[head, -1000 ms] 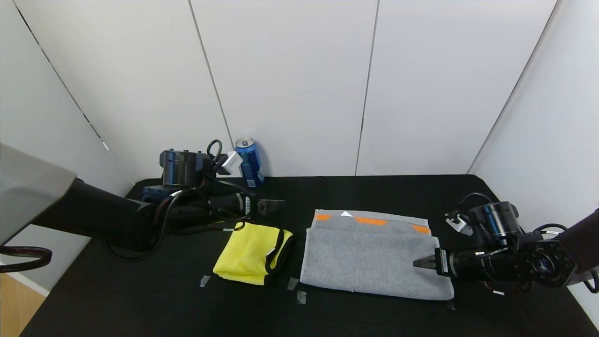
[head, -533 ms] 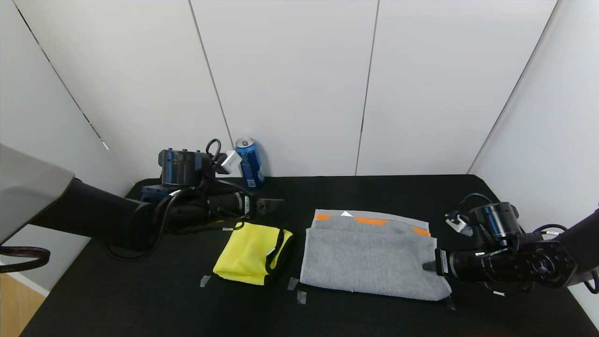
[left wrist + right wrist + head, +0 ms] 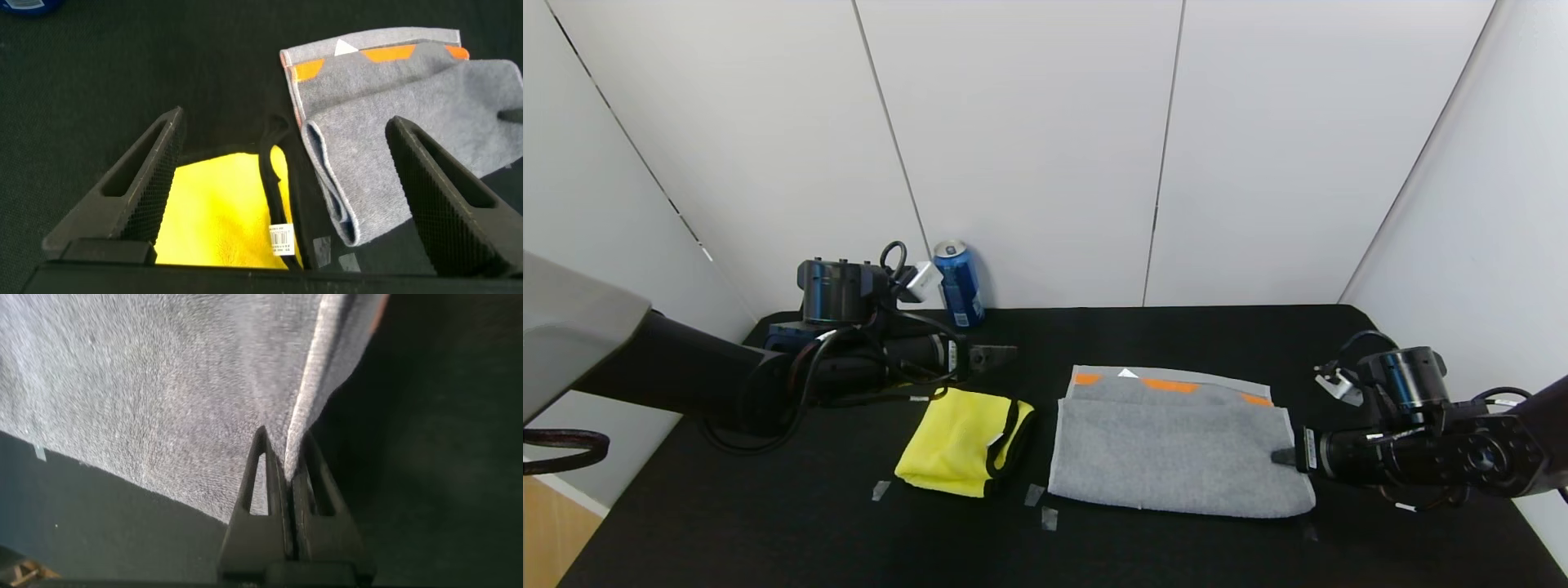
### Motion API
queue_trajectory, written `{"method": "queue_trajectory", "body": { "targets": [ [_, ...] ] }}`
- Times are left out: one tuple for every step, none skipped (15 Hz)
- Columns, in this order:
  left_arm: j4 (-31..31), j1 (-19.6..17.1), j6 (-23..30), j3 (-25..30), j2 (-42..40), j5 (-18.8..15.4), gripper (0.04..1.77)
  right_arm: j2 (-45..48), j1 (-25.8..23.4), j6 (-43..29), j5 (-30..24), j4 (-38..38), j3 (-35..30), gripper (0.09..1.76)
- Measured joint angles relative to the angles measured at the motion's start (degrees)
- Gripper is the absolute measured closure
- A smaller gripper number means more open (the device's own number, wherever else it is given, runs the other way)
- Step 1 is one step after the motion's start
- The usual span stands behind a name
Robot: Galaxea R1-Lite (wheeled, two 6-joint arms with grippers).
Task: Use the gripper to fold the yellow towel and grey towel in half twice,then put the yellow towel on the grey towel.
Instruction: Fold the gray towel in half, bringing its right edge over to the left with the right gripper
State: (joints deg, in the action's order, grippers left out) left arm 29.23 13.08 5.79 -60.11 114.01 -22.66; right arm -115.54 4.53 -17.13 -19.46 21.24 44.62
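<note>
At right, jaws pinch grey towel (image 3: 1176, 449) terry hem.

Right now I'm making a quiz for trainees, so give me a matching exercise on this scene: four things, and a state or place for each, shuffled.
Things:
1. yellow towel
2. grey towel
3. left gripper
4. blue can

States or places:
A. upright by the back wall
B. open, above the table
C. folded, not gripped
D. edge pinched by the shut right gripper

Pairs: 1-C, 2-D, 3-B, 4-A
</note>
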Motion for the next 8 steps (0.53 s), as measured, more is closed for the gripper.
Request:
{"method": "queue_trajectory", "body": {
  "targets": [
    [0.00,0.01,0.00,0.00,-0.04,-0.02,0.09,0.49,-1.32,0.09,-0.06,0.05,0.09,1.71],
    [0.00,0.00,-0.02,-0.02,-0.15,-0.02,0.09,1.02,-2.76,0.16,-0.11,0.02,0.15,1.71],
    [0.00,0.00,-0.02,-0.02,-0.23,-0.02,0.09,1.62,-4.21,0.18,-0.13,0.05,0.26,1.71],
    [0.00,0.00,-0.02,-0.02,-0.33,-0.02,0.09,2.29,-5.68,0.18,-0.16,-0.02,0.37,1.71],
    [-0.04,-0.07,-0.02,-0.02,-0.45,-0.02,0.09,2.89,-6.99,0.18,-0.20,-0.06,0.48,1.71],
    [-0.06,-0.11,0.00,-0.02,-0.59,0.00,0.09,3.50,-8.22,0.18,-0.28,-0.33,0.69,1.71],
    [-0.06,-0.18,-0.02,-0.02,-0.72,-0.02,0.09,4.19,-9.24,0.71,-0.52,-1.04,1.07,1.71],
    [-0.06,-0.27,-0.02,-0.02,-0.85,0.00,0.09,4.93,-9.90,1.97,-0.63,-2.72,1.41,1.71]
  ]
}}
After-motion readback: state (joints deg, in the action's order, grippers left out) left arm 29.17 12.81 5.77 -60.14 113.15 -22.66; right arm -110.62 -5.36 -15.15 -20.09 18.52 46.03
